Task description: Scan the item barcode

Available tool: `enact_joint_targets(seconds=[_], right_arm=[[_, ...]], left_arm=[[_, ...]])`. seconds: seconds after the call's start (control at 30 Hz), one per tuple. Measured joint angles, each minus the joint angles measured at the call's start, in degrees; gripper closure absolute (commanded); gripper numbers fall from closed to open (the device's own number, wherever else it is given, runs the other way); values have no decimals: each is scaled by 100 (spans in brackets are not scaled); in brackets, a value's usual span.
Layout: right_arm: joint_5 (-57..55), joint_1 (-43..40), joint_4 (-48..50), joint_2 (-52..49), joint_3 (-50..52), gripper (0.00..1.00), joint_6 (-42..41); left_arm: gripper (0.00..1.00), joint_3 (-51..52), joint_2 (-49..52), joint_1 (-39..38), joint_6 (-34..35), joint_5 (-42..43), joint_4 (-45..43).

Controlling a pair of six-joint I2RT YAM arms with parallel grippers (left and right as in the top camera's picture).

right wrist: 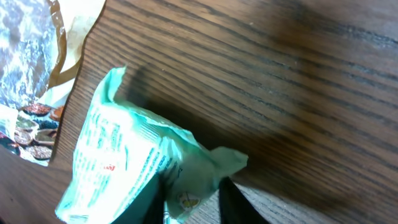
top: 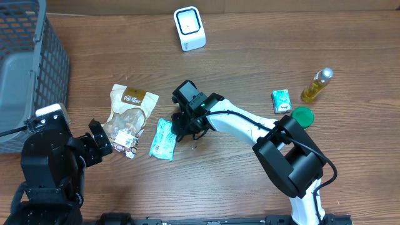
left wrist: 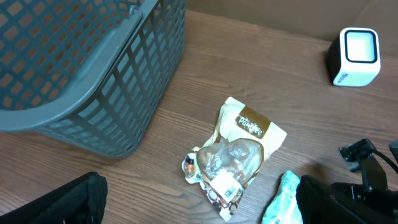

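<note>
Found the green packet [top: 164, 139] lying on the table [top: 237, 56] near the centre, just right of the snack bag [top: 130, 115], with a thin strip of wood between them. Noted the right gripper [top: 177, 131] down at the packet's right end, its arm reaching in from the near right. In the right wrist view, saw both dark fingers [right wrist: 151, 205] at opposite sides of the packet's crumpled end, so put down as still closing on the packet. Cannot tell whether any part of the packet is off the wood. Marked the left gripper [top: 100, 139] at the near left, just left of the snack bag, jaws spread wide and holding nothing. In the left wrist view, saw the bag ahead between the spread fingers [left wrist: 62, 199], untouched. Placed the white scanner [top: 189, 28] upright at the far side, about centre, well apart from the packet. Logged a grey basket [top: 25, 69] at the far left. On the right, logged a small green box [top: 281, 100], a yellow bottle [top: 317, 85] lying just right of it, and a round green lid [top: 302, 116] just nearer than both.
</note>
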State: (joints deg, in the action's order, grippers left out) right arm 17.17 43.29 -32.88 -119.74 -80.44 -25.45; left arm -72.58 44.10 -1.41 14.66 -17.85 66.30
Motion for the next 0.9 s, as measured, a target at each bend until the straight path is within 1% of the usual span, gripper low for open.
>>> enact_joint_targets(seconds=[0.1,0.27,0.47,0.5,0.53,0.57,0.73,0.9], right_arm=[[4,0,-7,0,0,87,7],[2,-2,-4,0,0,96,2],[-7,-2,-17,0,0,96,0],[-7,-2,-17,0,0,86,-2],[-7,-2,-20,0,0,71,-28],[-26,-2,-31,0,0,63,-24],[-107,-2,-96,0,4,64,-11],[-105,0,-68,0,31,64,-264]], left_arm=[[0,0,0,0,0,2,0],[0,0,0,0,0,0,0],[1,0,0,0,0,2,0],[1,0,0,0,0,0,-2],[1,0,0,0,0,2,-2],[1,2,0,0,0,2,-2],[0,0,0,0,0,2,-2],[1,2,0,0,0,0,-2]])
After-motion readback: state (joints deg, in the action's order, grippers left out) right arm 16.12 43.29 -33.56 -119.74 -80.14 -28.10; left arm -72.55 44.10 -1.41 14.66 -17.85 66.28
